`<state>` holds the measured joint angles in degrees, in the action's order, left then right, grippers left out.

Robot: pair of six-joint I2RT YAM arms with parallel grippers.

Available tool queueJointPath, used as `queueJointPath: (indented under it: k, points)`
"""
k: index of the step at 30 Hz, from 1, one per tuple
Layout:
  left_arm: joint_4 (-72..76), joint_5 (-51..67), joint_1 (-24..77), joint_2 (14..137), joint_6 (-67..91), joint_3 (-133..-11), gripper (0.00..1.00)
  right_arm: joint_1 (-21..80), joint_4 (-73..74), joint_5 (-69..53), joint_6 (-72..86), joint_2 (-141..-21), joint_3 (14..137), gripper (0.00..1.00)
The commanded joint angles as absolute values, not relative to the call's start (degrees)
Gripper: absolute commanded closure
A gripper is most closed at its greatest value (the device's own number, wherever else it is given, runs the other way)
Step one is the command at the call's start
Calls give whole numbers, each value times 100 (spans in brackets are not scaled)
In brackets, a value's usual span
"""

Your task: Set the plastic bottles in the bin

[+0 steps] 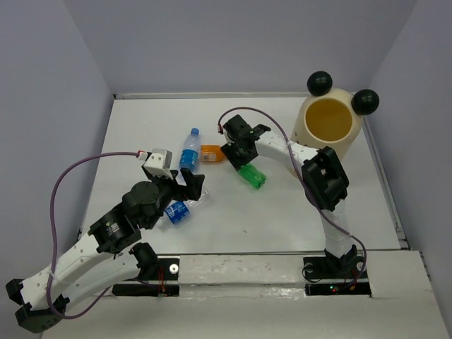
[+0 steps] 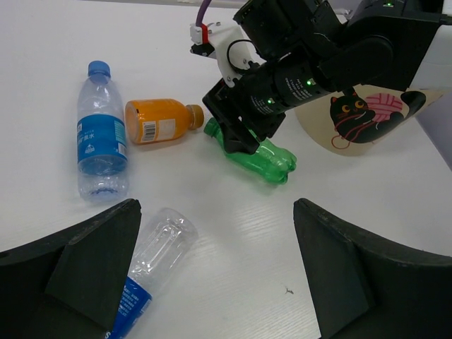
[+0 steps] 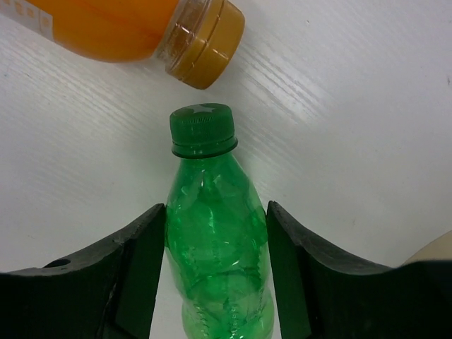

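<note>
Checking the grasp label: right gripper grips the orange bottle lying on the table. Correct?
No. The right gripper grips the green bottle lying on the table, not the orange bottle, which lies free just past the green cap. The right wrist view shows it.

Bright, even, diffuse light from above. White worktop (image 1: 282,212) is close to blown out in the top view, but its grain still reads in the wrist views. Shadows are soft and short, a faint grey under the green bottle (image 3: 215,233) and beside the bin (image 1: 332,123). Small glints on the green bottle and on the orange bottle (image 3: 106,28) cap. Top view sharp. In the wrist views the near fingers (image 3: 134,282) are dark, underexposed and slightly soft, with mild wide-angle bend at the edges.
</note>
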<state>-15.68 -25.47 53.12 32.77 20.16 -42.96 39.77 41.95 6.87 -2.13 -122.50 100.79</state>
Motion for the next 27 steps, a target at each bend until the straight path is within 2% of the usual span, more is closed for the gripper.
queueJointPath:
  k: [1,2,7,16,21,25,27]
  points:
    - [-1336,-2549,5247,3234,1969,-4245,1,3964,4166,773,-176,-11795,9677,49]
    - [-1336,-2540,5247,3226,1969,-4236,1,3964,4166,791,-115,-11760,9625,56]
    - [-1336,-2549,5238,3155,1986,-4228,1,3964,4035,800,193,-10937,9099,66]
    - [-1310,-2470,5203,3085,1934,-4236,1,3964,3121,904,571,-8326,8473,70]
    - [-1301,-2443,5186,2971,1925,-4228,1,3964,1813,2651,160,-6736,8263,69]
    - [-1283,-2435,5168,2927,1907,-4210,1,3964,741,3988,-683,-6233,7745,70]
    - [-1274,-2408,5150,2953,1881,-4219,1,3868,-329,4481,-1448,-6083,7446,70]
